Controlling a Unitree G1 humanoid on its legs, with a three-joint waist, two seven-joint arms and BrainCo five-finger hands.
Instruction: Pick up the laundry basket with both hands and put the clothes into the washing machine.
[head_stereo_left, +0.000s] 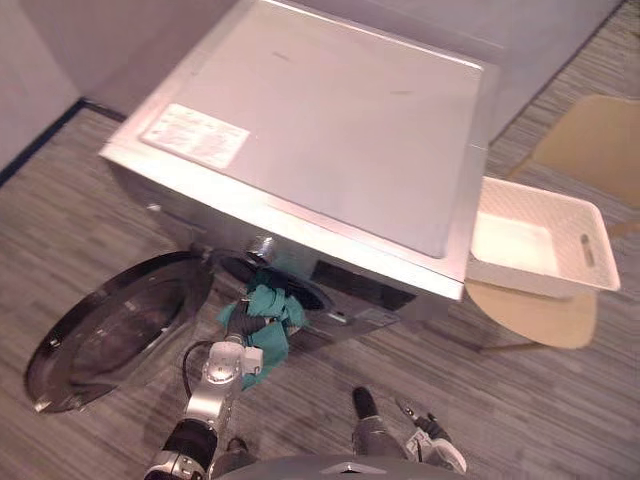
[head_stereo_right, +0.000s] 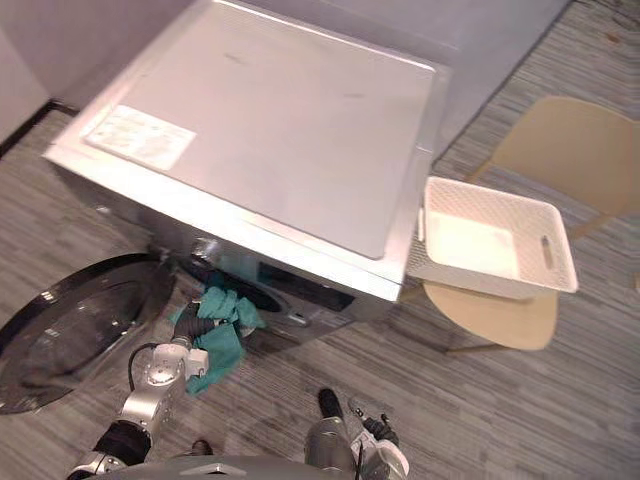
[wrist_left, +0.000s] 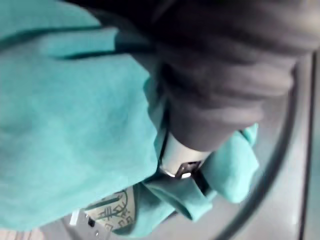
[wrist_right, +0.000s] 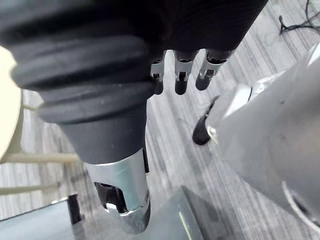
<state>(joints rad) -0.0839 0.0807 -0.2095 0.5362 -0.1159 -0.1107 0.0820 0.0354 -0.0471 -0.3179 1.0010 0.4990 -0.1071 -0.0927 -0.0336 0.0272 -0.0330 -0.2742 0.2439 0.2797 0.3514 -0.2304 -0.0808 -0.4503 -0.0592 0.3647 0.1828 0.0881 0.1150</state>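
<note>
Nearest: right robot hand (wrist_right: 177, 77) low over grey striped floor (head_stereo_left: 560, 420), fingers loose and apart, holding nothing.

Ahead, to the left: left robot hand (wrist_left: 181, 155) clamped on crumpled teal cloth (head_stereo_left: 270, 305), fabric bunched round thumb and fingers.

Cloth right at dark drum opening (head_stereo_left: 300, 288) of silver front-loading washing machine (head_stereo_left: 330, 130). Upper end at the lip, long axis running from the opening down toward the floor, loose end pointing down, mostly outside the drum.

Opening just beyond the left robot hand, away from the robot; right robot hand well apart from it. Likely need: push forward into the opening, then release.

Round dark glass door (head_stereo_left: 110, 330) swung open to the left.

Farther right: white perforated plastic laundry basket (head_stereo_left: 590, 250), apparently empty, on pale wooden chair (head_stereo_left: 540, 315) just beside the machine.
</note>
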